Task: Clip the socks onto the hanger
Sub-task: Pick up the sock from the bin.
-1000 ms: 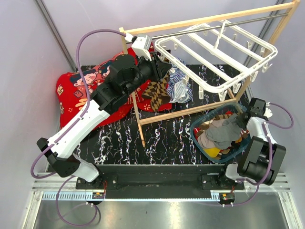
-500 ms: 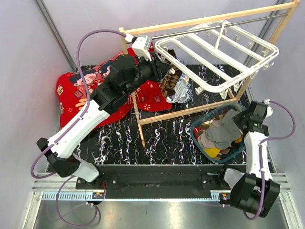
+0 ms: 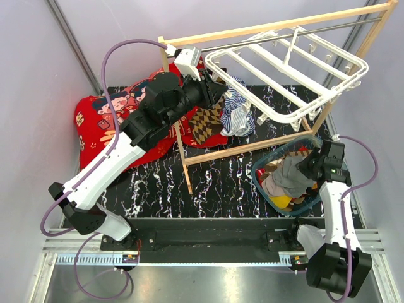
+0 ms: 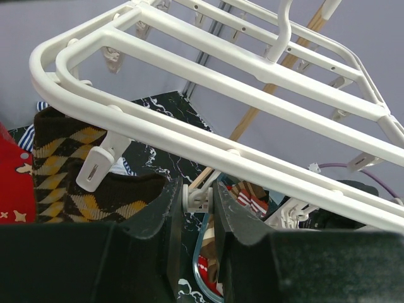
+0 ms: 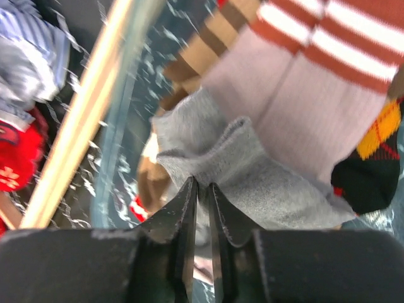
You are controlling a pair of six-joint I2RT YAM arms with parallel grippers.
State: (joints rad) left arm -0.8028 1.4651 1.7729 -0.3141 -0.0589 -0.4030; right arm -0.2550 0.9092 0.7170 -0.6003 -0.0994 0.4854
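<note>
The right tool (image 5: 201,184) has moved. A second ago its arm was folded up beside the basket (image 3: 276,153). Now the arm has opened out and the tool is down among the clothes in the basket. Its two fingers are pressed almost together. They pinch a fold of the grey sock (image 5: 252,177), which looks pulled up a little from the pile. This probably means the next sock is being picked up, ready to go to the hanger (image 4: 164,136).

The right arm rises from its base at the near right corner. It runs along the right side of the counter (image 3: 221,183), then bends in to the left over the basket.

The left tool (image 4: 197,188) has stayed in the same place. Its fingers are close together and squeeze a small white clip peg (image 4: 194,197) under the near rail of the hanger. Half a second ago the checkered sock (image 4: 63,158) was bunched up higher. Now it hangs down again just under the hanger's left corner, beside the blue striped cloth (image 3: 238,113). It looks clipped there, but the clip that would hold it cannot be seen.

The left arm stretches from the near left corner, up and across the red cloth (image 3: 101,120), to the hanger. The hanger hangs from the wooden rack (image 3: 252,146). More socks lie in the basket, so there is plenty left to do.
</note>
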